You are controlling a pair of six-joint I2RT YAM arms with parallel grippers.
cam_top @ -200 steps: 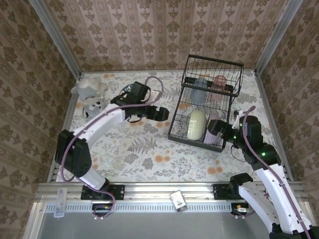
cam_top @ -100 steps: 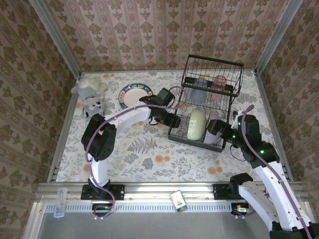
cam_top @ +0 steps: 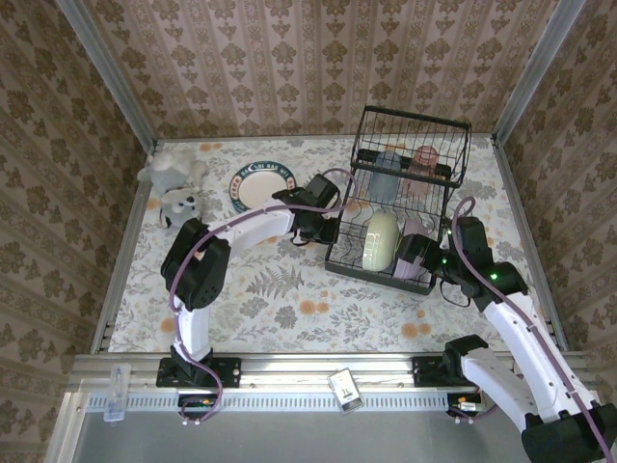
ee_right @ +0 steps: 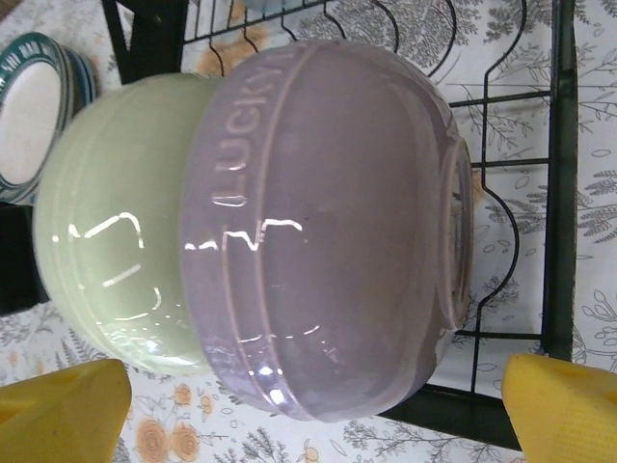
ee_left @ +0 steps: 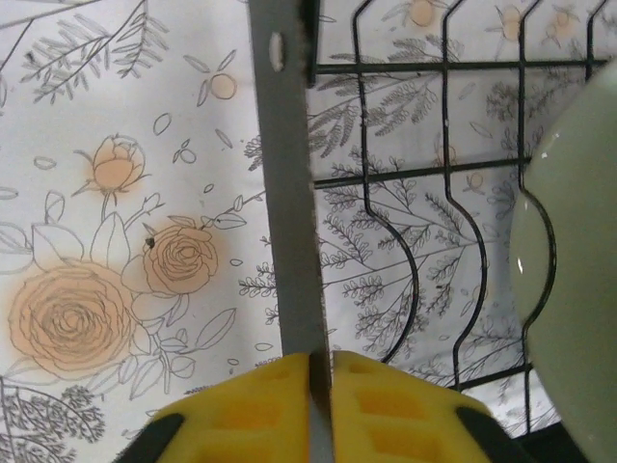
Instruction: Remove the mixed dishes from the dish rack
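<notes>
The left hand (ee_left: pixel 321 405) is sitting at the lower left edge of the dish rack (cam_top: pixel 415 117). Its yellow fingers are pinching together on a thin grey strip (ee_left: pixel 284 193) seen edge-on. Whether that strip is a plate rim or part of the rack cannot be told.

The right hand (ee_right: pixel 310 410) is standing wide open at the rack's near right corner and is gripping nothing. Its fingers (ee_right: pixel 58 405) are flanking the lavender bowl (ee_right: pixel 328 231).

That bowl is standing on edge in the rack's lower tier, lying against the pale green bowl (ee_right: pixel 116 222).

A bluish cup (cam_top: pixel 388 164) and a pink cup (cam_top: pixel 424 159) are sitting on the rack's upper shelf.

A stack of teal-rimmed plates is lying flat on the tabletop (cam_top: pixel 289 309) left of the rack. A grey plush toy (cam_top: pixel 174 172) is lying further left of the rack.
</notes>
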